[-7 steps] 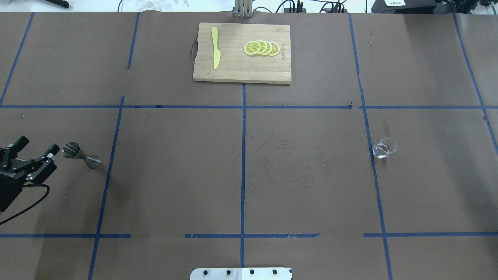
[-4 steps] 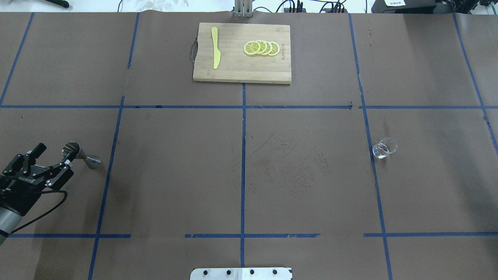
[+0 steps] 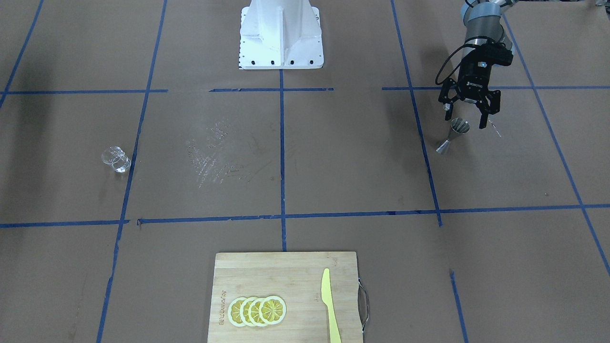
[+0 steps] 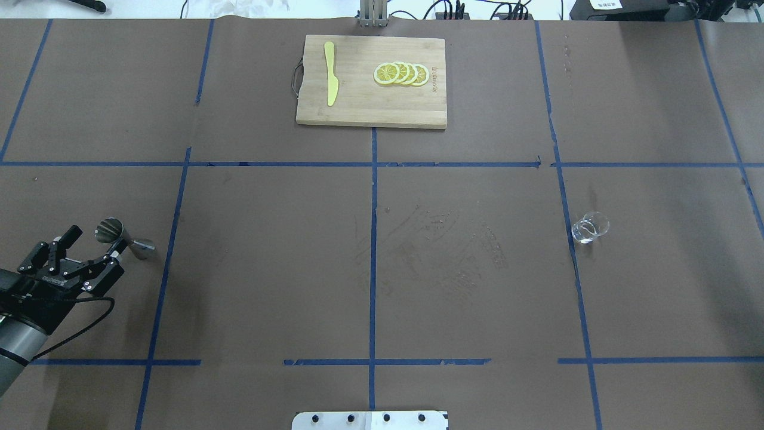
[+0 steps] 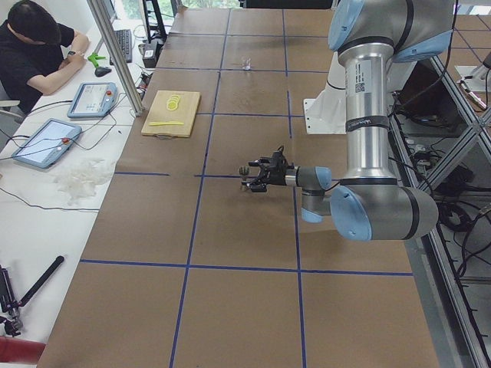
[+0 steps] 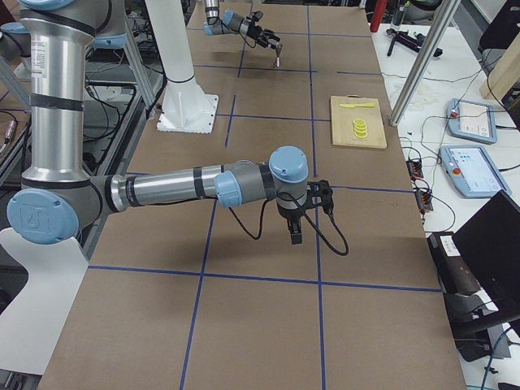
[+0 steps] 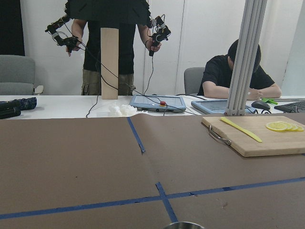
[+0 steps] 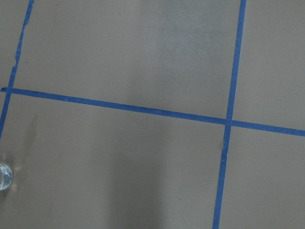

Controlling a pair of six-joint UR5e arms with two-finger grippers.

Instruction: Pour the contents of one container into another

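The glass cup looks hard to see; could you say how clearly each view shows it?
Overhead exterior: the glass cup shows only as pale highlights on brown paper. Front-facing: the same, faint but sharp. Right wrist-mounted: cropped at the left edge. Exterior left: a tiny speck.

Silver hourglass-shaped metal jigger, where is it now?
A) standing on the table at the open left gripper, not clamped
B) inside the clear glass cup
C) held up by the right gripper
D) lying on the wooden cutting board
A: the silver hourglass-shaped metal jigger stands on the brown table just in front of the left gripper, whose fingers are spread wide and not closed on it.
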